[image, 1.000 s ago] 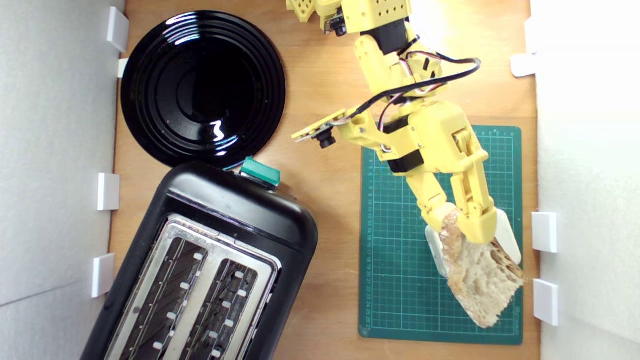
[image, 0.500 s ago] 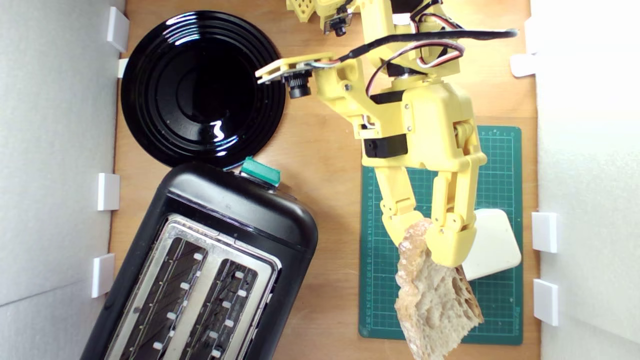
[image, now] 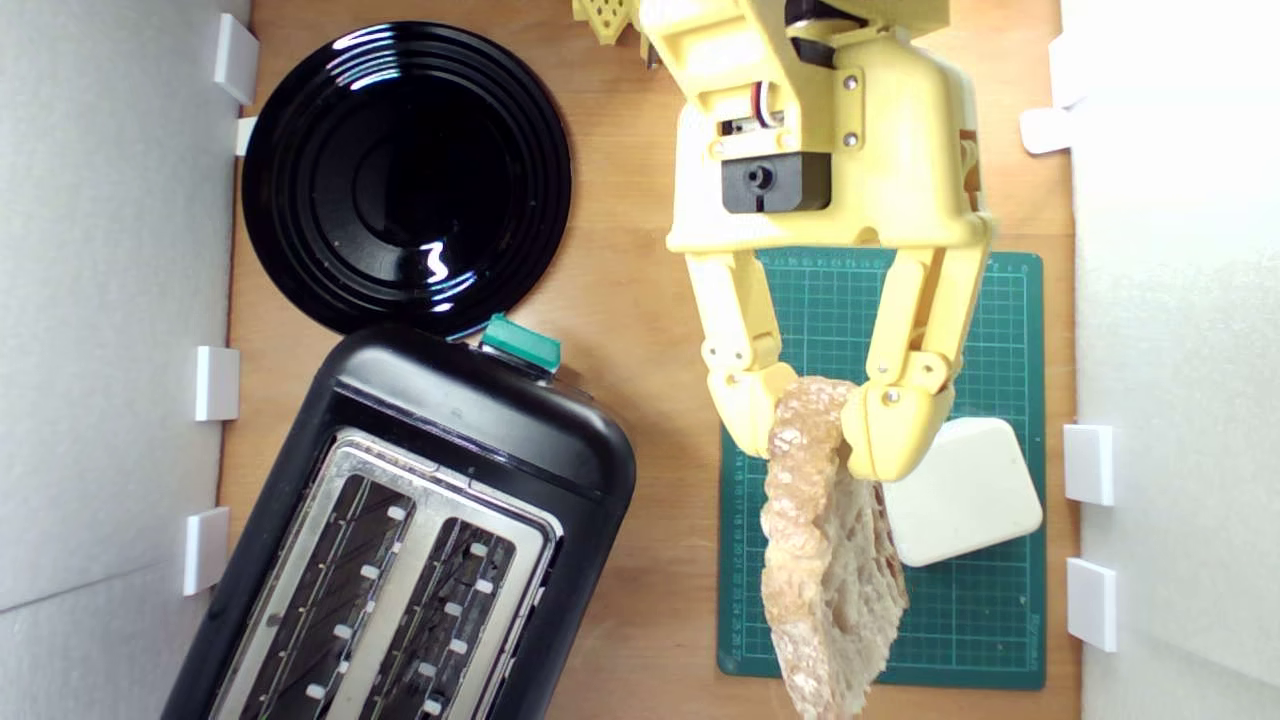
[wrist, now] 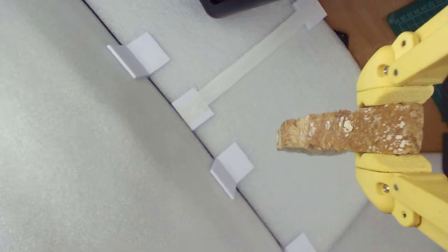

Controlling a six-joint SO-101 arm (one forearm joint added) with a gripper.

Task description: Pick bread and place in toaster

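A: Start at the exterior view's left. What sits there?

B: The plate (image: 405, 175), and below it the toaster (image: 420, 540) with its green knob (image: 520, 343). Both slots (image: 385, 600) look clear, but they run at a slant across that view, well apart from the jaws.

A: And the gripper (image: 810, 425)?

B: Its jaws are closed narrow on the bread (image: 825, 560), pinching the crust end. The rest of the slice hangs out past the fingertips, over the green mat (image: 960, 640). In the wrist view the crust edge (wrist: 350, 131) sits squeezed between the two pads (wrist: 393, 95), with nothing under the free end.

A: So what could go wrong?

B: I judge three things. The grip is only on one end, so a quick swing toward the toaster could let the slice pivot or slip from between the jaws. The crumb is holey and soft, so a harder squeeze could tear it. And the slice now lies along a different line than the slots; unless the wrist turns to match, an edge could catch on the metal top plate (image: 345, 450) and the bread would jam or tip.

A: Anything to the right of the jaws?

B: The white block (image: 965, 495), just beside the right finger and partly behind the slice. It is near enough that a low move could nudge it.
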